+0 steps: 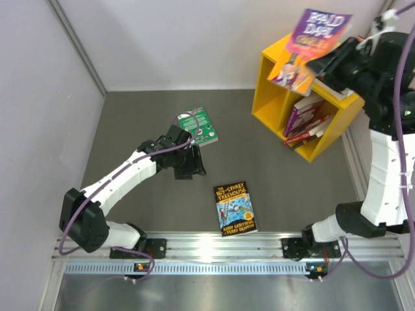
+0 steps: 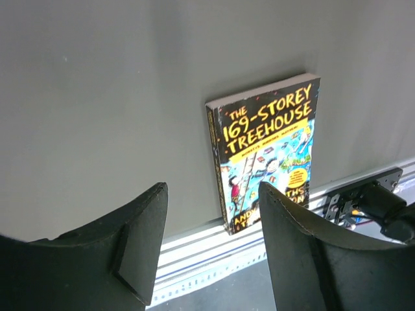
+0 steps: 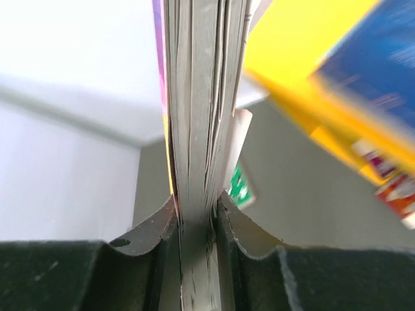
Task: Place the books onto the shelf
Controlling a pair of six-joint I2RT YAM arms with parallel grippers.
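Books lie in several places: a purple Roald Dahl paperback (image 1: 312, 48) is pinched tight by its edge in the right gripper (image 3: 194, 207) above the bright yellow two-compartment shelf (image 1: 272, 84), which holds several leaning books (image 1: 308, 120). A green paperback (image 1: 200, 125) and a dark Treehouse paperback (image 1: 235, 208) lie flat on the grey table (image 1: 292, 181). The left gripper (image 2: 213, 191) hangs with its fingers apart, holding nothing

We log a matte dark grey counter (image 1: 285, 188), bounded at the far side by a white wall (image 1: 181, 39) and on the left by a pale grey panel (image 1: 32, 116). A grey metal strut (image 1: 78, 48) runs along their corner. At the near edge: a ribbed aluminium rail (image 1: 220, 245), a slotted strip (image 1: 220, 267) just in front, then a brushed metal sheet (image 1: 227, 295)
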